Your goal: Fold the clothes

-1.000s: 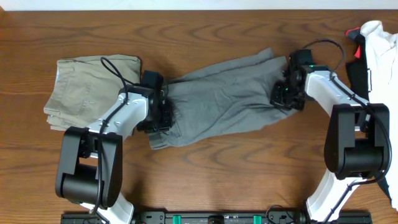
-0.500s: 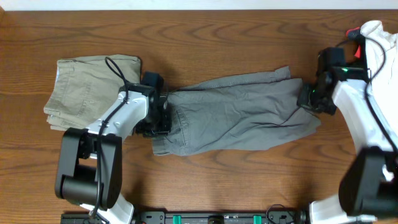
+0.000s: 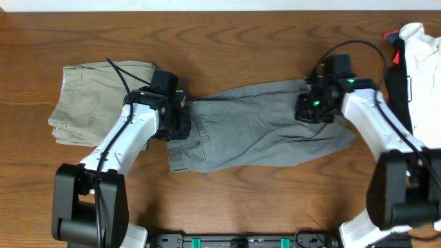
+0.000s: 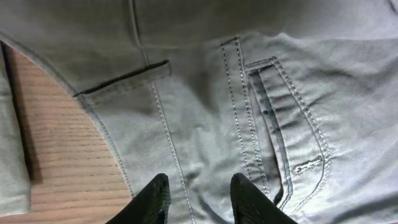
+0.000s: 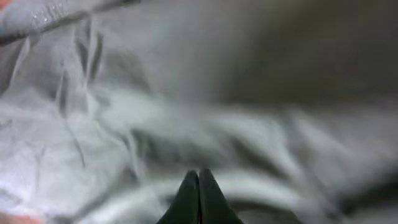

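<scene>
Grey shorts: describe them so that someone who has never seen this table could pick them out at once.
Start from the wooden table and look at its middle. The grey shorts lie there, folded in half lengthwise. They are darker than the folded beige shorts to their left, and plain where the white-and-black garment at the right edge is not.

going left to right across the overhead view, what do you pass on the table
beige shorts → grey shorts → white-and-black garment. The left hand and right hand sit over the grey shorts' two ends, so they are left out.
</scene>
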`<state>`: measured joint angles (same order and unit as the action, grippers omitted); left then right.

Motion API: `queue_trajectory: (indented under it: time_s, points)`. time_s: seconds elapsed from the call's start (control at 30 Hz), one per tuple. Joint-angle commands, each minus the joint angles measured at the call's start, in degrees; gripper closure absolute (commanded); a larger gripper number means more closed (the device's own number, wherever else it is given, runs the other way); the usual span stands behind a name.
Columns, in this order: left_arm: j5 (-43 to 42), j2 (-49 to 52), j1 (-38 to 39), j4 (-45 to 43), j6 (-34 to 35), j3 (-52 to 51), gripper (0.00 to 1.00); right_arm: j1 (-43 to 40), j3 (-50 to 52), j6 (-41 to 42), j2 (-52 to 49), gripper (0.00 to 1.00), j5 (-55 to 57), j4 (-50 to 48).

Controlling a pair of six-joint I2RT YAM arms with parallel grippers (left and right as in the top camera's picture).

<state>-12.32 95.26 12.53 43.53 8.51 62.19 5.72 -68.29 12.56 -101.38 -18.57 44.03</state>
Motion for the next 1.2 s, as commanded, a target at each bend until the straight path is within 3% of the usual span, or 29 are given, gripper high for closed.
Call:
queue_trajectory:
  time_s: [0.0,0.2,0.37,0.53,0.67,0.83,0.9,1.03,1.17]
  points:
    - [-0.6,-0.1,-0.2,0.1,-1.0,0.6,0.65,2.3,0.3,3.8,-4.8,0.99,-2.7,-7.3]
    - [-0.8,-0.1,-0.2,-0.6,-1.0,0.6,0.65,2.1,0.3,11.4,-12.3,0.99,-4.4,-35.6]
    - [-0.8,-0.1,-0.2,-0.6,-1.0,0.6,0.62,0.1,-0.4,12.3,-11.6,0.99,-15.2,-45.1]
    - [-4.4,-0.1,-0.2,-2.3,-2.8,0.6,0.57,-2.6,-0.7,9.1,-7.4,0.98,-21.0,-37.4]
    - [-9.4,-0.1,-0.1,-5.9,-3.6,0.6,0.57,-3.1,-0.7,2.6,-3.5,0.98,-20.4,-22.2]
    - [-9.5,0.8,2.2,-7.8,-3.2,0.6,0.73,0.3,-0.2,-1.9,-3.5,0.98,-20.3,-3.7]
    - [-10.3,1.6,3.7,-6.9,-2.5,0.4,0.74,2.5,0.1,-6.3,-3.5,0.95,-20.3,2.7]
    - [-10.4,3.8,6.9,-5.5,-2.3,-1.2,0.74,7.0,1.2,-9.6,-3.5,0.92,-15.0,7.8]
    - [-9.2,6.7,7.8,-4.9,-2.2,-2.5,0.76,9.2,3.9,-3.3,-3.5,0.94,-1.7,5.8]
